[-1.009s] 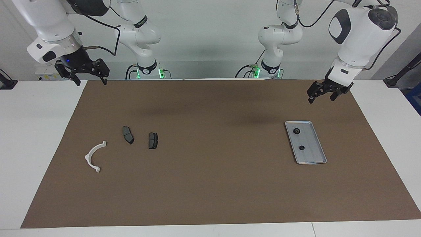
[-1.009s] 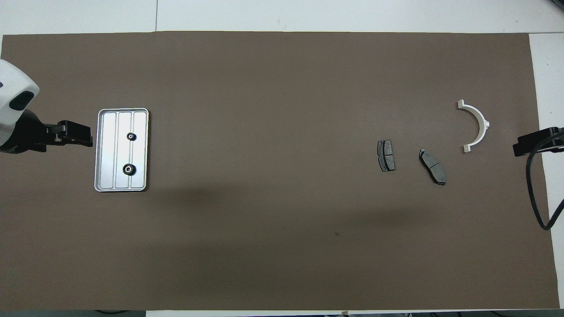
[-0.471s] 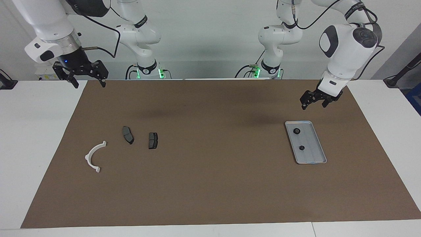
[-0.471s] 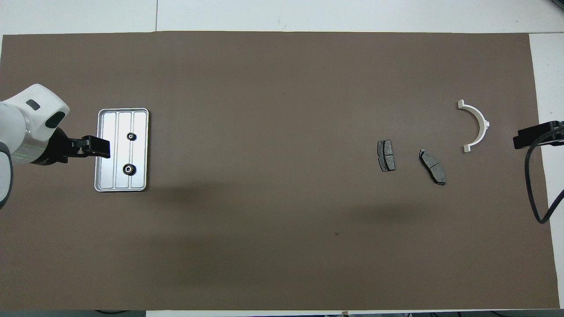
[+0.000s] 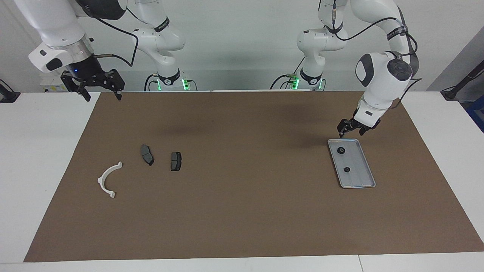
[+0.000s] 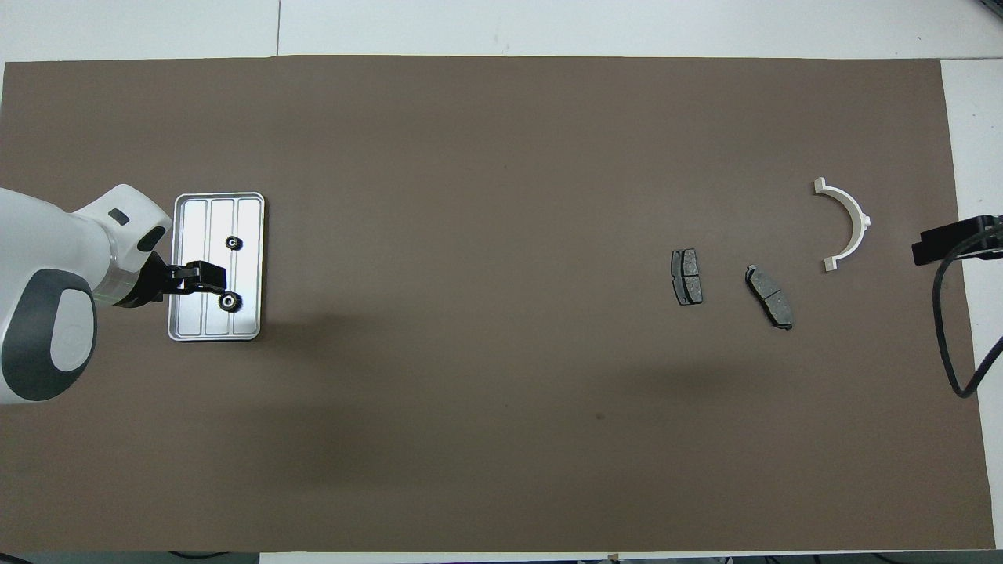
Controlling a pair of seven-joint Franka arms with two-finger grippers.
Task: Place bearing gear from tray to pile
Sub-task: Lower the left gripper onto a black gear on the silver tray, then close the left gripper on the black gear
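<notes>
The silver-grey ridged tray (image 5: 360, 176) lies toward the left arm's end of the table and also shows in the overhead view (image 6: 248, 270). Two small black bearing gears lie in it: one nearer to the robots (image 5: 340, 150) (image 6: 229, 301), one farther (image 5: 346, 169) (image 6: 233, 243). My left gripper (image 5: 349, 132) (image 6: 212, 278) is open and empty, raised over the tray's nearer end beside the nearer gear. The pile lies toward the right arm's end: a white half-ring bracket (image 5: 109, 179) (image 6: 848, 222) and two dark brake pads (image 5: 147, 154) (image 5: 176, 161). My right gripper (image 5: 100, 91) (image 6: 950, 244) waits open above the mat's edge.
A brown mat (image 5: 242, 211) covers most of the white table (image 5: 41, 158). The right arm's black cable (image 6: 944, 337) hangs at the mat's edge near the bracket.
My left gripper has come down and moved from beside the tray to over its nearer end, close to the nearer gear. The right arm has barely moved. The parts lie where they were.
</notes>
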